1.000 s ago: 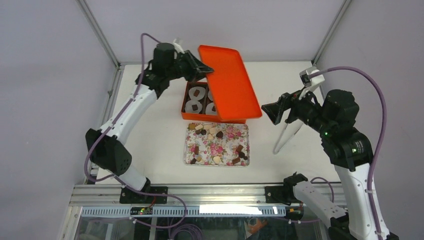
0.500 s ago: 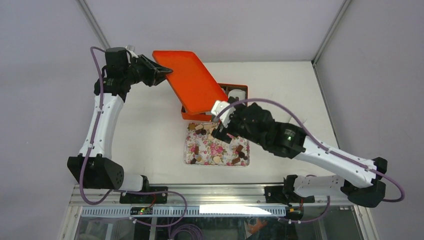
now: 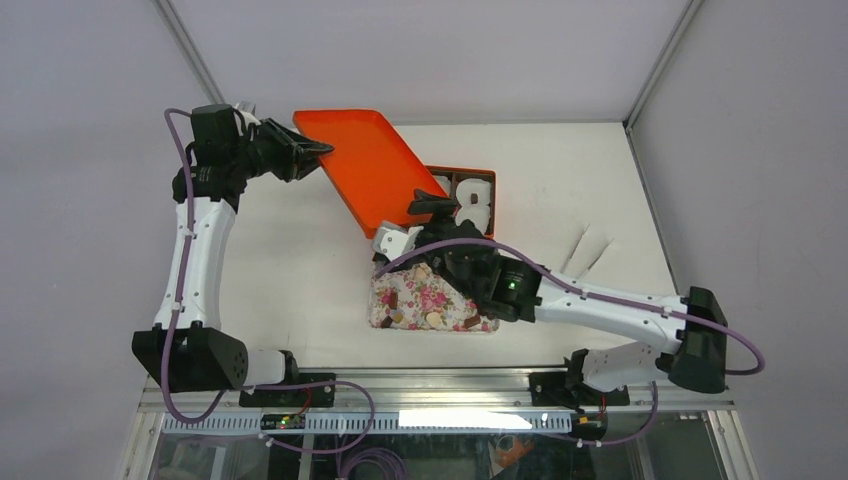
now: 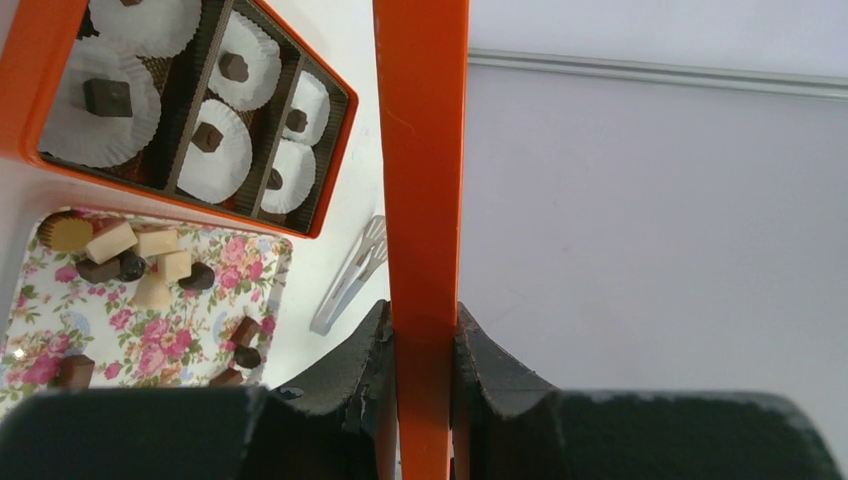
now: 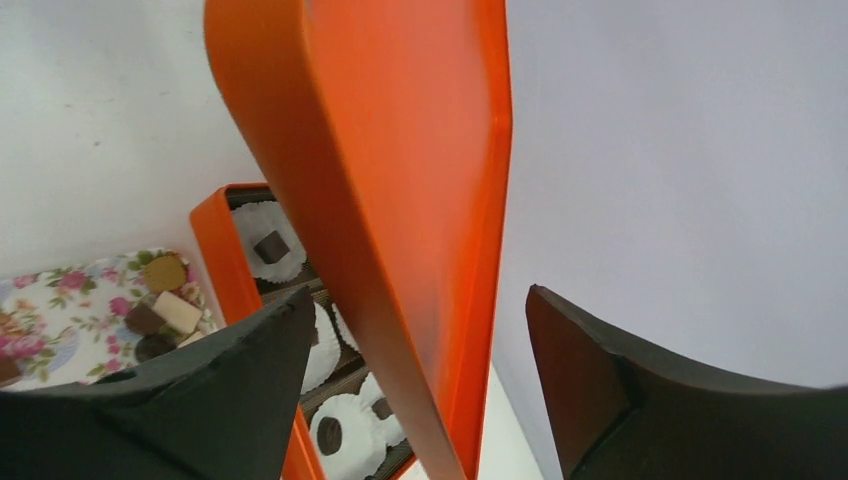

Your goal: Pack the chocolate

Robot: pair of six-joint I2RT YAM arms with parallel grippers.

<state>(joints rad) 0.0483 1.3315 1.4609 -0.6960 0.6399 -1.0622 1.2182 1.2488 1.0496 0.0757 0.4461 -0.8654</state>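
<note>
Top external: left gripper (image 3: 305, 152) pinches the orange lid (image 3: 365, 165) by its edge over the far left of the bench (image 3: 290, 270); right gripper (image 3: 432, 207) hangs spread close by.

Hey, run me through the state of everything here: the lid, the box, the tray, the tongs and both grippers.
orange lid: lifted off the box, tilted
orange box: open, chocolate in its paper cups
floral tray: loose chocolate lying on it
tongs: lying loose, not held
left gripper: shut on the orange lid
right gripper: open, holding nothing
</note>
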